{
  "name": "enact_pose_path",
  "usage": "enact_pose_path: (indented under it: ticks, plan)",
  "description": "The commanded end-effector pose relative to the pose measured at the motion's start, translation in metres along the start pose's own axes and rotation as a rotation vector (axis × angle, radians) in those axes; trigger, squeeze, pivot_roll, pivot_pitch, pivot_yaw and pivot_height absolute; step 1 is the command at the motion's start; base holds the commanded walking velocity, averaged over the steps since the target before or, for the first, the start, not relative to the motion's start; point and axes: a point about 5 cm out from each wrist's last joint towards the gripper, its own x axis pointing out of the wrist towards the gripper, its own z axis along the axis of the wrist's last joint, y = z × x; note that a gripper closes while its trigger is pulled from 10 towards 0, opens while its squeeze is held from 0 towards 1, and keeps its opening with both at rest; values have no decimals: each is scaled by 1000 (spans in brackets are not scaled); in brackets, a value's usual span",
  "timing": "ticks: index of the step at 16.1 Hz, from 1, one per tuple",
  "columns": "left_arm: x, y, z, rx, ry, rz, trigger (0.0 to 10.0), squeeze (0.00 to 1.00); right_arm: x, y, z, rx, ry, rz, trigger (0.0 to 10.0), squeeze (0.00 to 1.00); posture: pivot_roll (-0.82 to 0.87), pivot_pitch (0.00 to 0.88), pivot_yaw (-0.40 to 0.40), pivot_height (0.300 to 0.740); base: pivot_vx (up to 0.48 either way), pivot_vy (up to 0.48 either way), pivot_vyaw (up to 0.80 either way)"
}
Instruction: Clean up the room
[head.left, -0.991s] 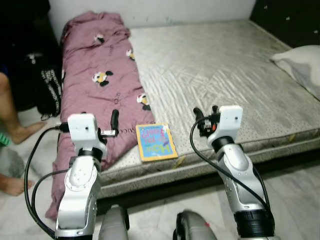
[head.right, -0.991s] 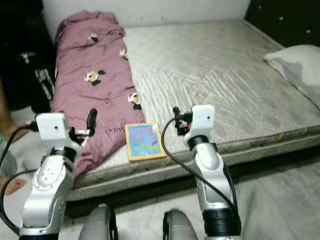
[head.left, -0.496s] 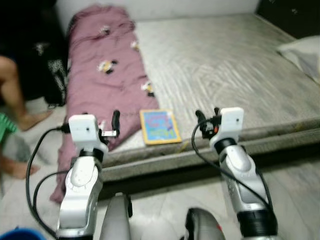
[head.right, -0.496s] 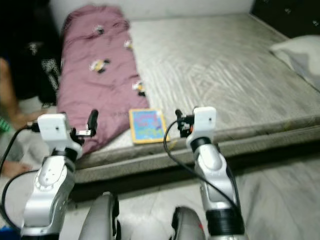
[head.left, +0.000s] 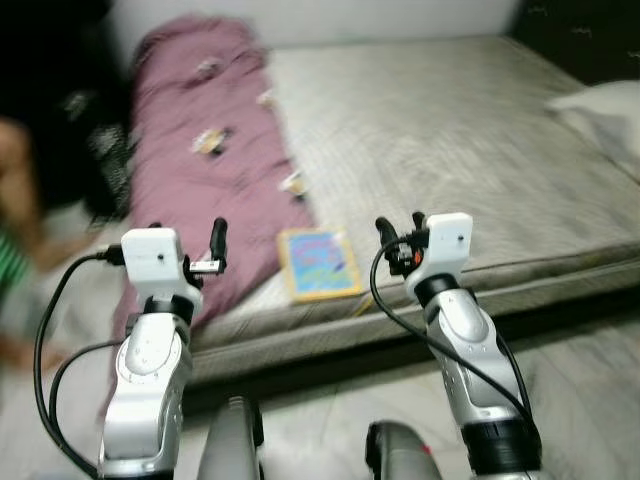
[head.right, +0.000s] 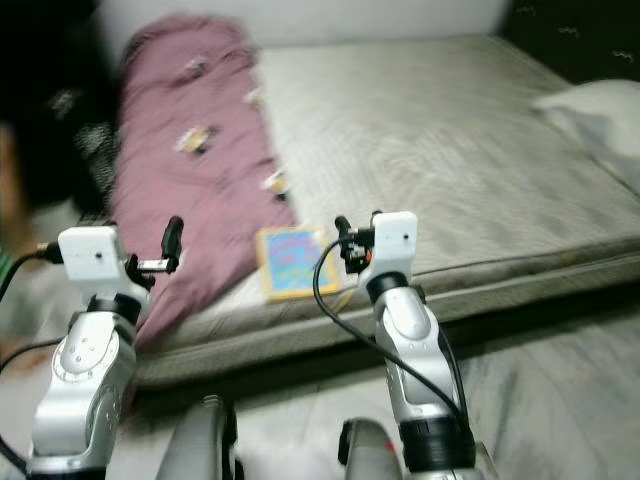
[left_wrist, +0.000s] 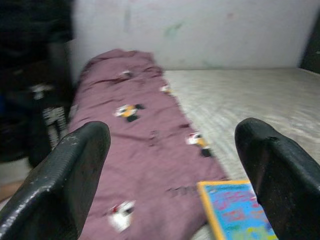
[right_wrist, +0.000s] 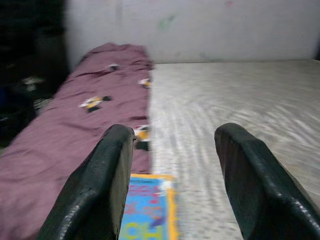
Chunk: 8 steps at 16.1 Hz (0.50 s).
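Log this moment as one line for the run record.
phase: approaching mattress | left gripper: open, empty | right gripper: open, empty | target: book on mattress edge beside maroon blanket | view: blurred

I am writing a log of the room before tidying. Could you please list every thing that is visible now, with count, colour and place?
mattress: one, grey, on a dark bed base, ahead of the robot
blanket: one, mauve with cartoon prints, along the mattress's left side, hanging over its front edge
book: one, blue cover with yellow border, flat near the mattress's front edge, beside the blanket
pillow: one, white, far right on the mattress
person's leg: blurred, far left
left hand: open, raised, holding nothing
right hand: open, raised, holding nothing
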Motion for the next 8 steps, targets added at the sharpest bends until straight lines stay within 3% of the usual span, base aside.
enact_pose_path:
  ticks: [1, 8]
  plan:
    - [-1, -3, 3, -7, -15, -15, 10000, 0, 0, -3, 3, -4, -12, -4, 10000, 0, -51, 48, -3, 656, 480, 0, 0]
    - [-1, -3, 3, -10, -15, -13, 10000, 0, 0, -4, 3, -4, -11, -1, 10000, 0, -51, 45, -5, 656, 471, 0, 0]
